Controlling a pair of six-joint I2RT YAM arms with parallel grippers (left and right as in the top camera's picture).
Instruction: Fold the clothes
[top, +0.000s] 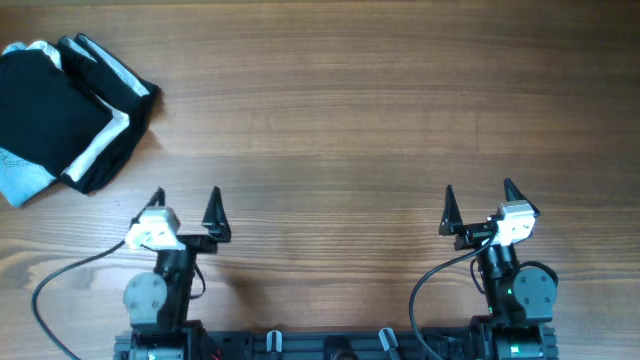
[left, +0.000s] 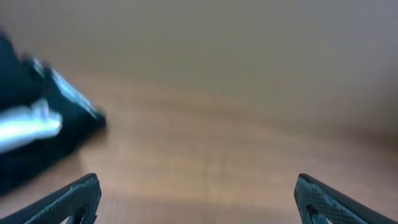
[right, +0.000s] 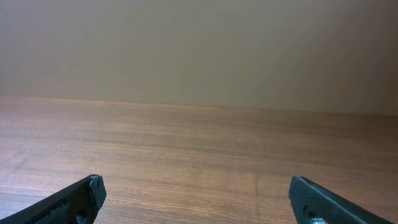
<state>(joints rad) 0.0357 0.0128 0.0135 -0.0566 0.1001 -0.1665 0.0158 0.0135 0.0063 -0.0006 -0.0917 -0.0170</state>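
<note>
At the far left corner of the worktop (top: 350, 100), the black clothes (top: 45, 110) lie as a compact square. They look folded and set aside, bunched with a striped garment (top: 120, 80) and a denim piece (top: 22, 182). The left hand (top: 186, 200) moves by the front edge, wide and empty, with nothing between it and the pile. Well to the right, the right hand (top: 480, 195) is equally wide and empty, over plain wood.

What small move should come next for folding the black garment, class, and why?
Probably reach the left tool toward the black garment: it lies at the far-left corner of the table, untouched, while both tools are open near their bases, and the right tool is much farther away.
</note>
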